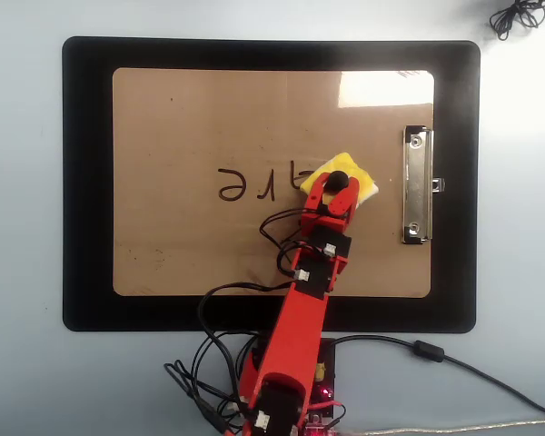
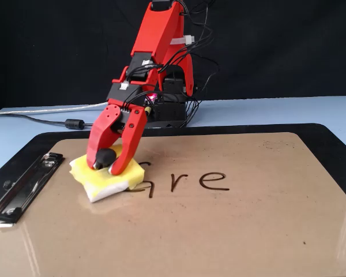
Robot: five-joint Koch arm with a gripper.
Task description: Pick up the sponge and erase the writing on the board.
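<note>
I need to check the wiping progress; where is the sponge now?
In the fixed view the sponge lies flat on the board, left of centre, over the first letter of the writing, between the metal clip and the remaining letters.

Bright red plastic arm (image 2: 161, 34), boxy segments; black servo blocks; white connectors; thin black cables looping along links; red end effector (image 2: 108, 167), 2 tapered fingers.

hobby desk setup — pale blue table (image 1: 23, 218), black backdrop (image 2: 288, 46), loose cables (image 1: 517, 15).
</note>
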